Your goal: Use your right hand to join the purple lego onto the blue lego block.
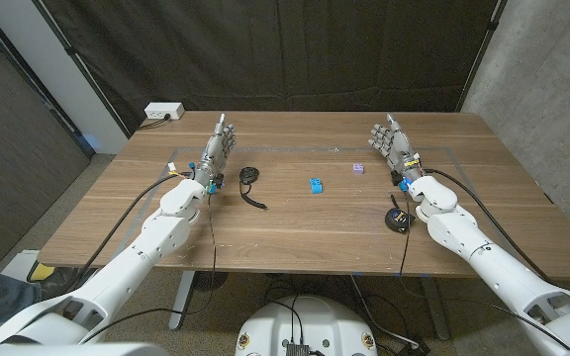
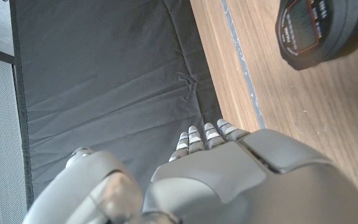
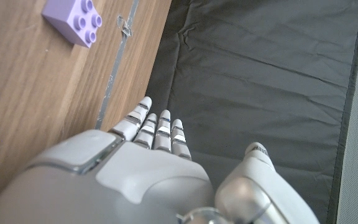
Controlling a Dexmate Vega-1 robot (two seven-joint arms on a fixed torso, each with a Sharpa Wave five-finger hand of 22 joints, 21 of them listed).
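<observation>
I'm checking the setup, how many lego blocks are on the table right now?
2. The purple lego lies near the right hand, toward the table's far side. The blue lego block sits apart from it, near the table's middle. Neither hand touches one.

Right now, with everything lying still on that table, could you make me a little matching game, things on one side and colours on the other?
Things:
1. lego nearer the right robot hand
2. lego near the table's middle
3. round gadget by the left robot hand

Colours:
A. black
B. purple
C. blue

Pairs: 1-B, the purple lego; 2-C, the blue lego; 3-A, the black gadget.
</observation>
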